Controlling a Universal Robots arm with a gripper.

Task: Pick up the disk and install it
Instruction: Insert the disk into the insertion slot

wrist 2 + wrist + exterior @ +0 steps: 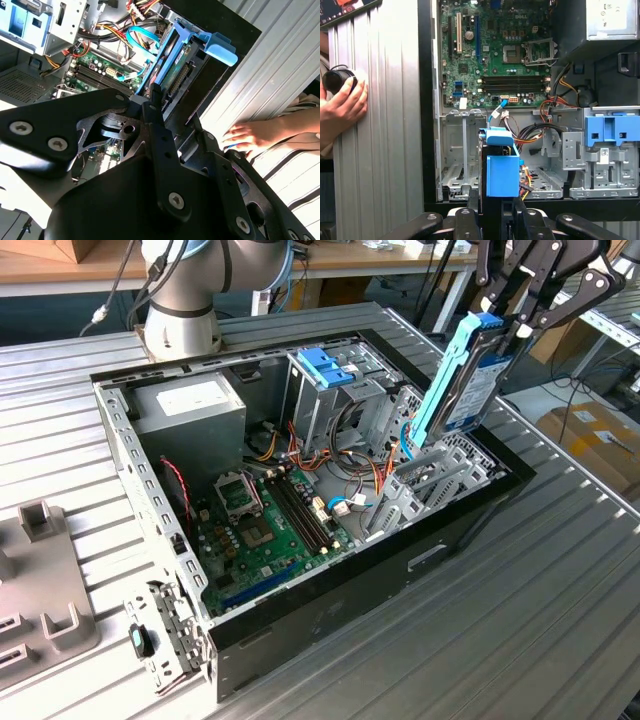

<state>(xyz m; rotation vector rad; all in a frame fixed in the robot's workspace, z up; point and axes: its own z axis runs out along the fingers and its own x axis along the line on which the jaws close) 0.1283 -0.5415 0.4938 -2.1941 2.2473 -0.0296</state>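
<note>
The disk is a grey drive in a light-blue carrier rail. It stands tilted over the end of the open computer case at the exterior view's right. Its lower end reaches down among the grey drive bays there. My gripper is shut on the disk's upper end, one black finger on each face. In both wrist views the disk appears edge-on between my fingertips, with the bay's grey slots beside it.
Inside the case are a motherboard, a grey power supply, a tall drive cage with a blue latch and loose cables. A person's hand rests on the ribbed table beside the case. A grey fixture lies at the exterior view's left.
</note>
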